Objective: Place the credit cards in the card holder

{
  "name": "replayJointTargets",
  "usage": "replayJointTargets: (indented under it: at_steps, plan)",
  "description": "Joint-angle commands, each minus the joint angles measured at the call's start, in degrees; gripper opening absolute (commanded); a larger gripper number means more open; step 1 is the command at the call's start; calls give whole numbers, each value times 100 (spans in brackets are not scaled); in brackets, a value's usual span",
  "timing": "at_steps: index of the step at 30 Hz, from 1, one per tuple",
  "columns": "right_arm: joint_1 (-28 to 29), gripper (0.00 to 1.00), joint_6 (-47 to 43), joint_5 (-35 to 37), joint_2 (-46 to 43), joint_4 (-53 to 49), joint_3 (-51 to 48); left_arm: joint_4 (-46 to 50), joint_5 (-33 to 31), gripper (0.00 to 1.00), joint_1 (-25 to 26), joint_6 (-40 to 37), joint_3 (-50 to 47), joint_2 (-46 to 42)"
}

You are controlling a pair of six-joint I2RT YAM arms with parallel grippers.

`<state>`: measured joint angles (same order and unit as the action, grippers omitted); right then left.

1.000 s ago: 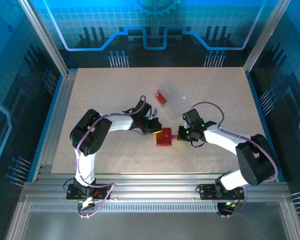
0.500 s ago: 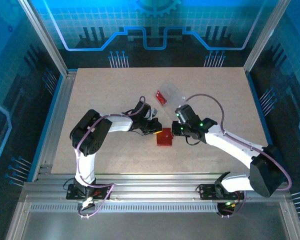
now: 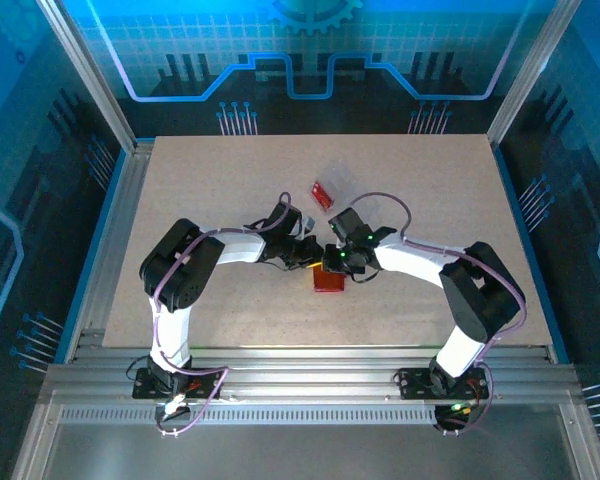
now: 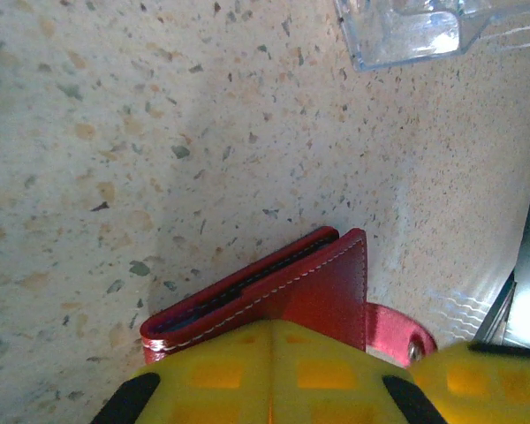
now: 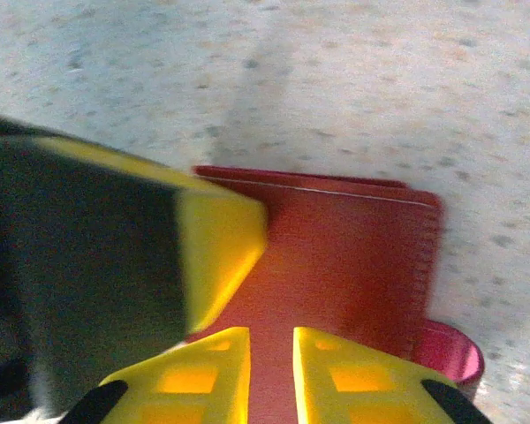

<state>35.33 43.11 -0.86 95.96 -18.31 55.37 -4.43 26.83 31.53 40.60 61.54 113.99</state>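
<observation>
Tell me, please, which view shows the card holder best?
Left wrist: the card holder is sharp, showing stitched edge, pocket opening and clasp tab. Right wrist gives its broad face, blurred; top external, a small, partly covered red patch.

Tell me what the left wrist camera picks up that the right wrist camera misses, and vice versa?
Left wrist: the corner of a clear plastic tray, the card holder's dark open edge, and the left gripper shut. Right wrist: the card holder's flat red face, one left finger at its side, and the right gripper slightly open over it. Both: the red card holder, its round clasp tab and the speckled table.
</observation>
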Motion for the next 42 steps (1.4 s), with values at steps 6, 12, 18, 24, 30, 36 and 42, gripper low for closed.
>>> replayJointTargets:
  at_steps: [6,12,18,24,30,36,42]
  plan:
    - [-277,40,179,270,-216,-183,-386,895,-556,8,65,18,-313,431]
    - [-356,45,128,-89,-81,138,-448,900,-591,8,64,19,-318,431]
    - [-373,40,109,-512,62,431,-404,873,-565,8,65,45,-309,471]
    - [-387,37,136,-554,8,390,-352,869,-556,8,64,62,-298,522]
    - [-388,32,112,-666,-207,411,-354,874,-574,8,64,80,-283,564]
    - [-374,28,95,-767,-328,431,-326,886,-637,8,68,88,-274,615]
    - [-363,23,50,-1060,-351,608,-299,878,-653,7,82,115,-256,678]
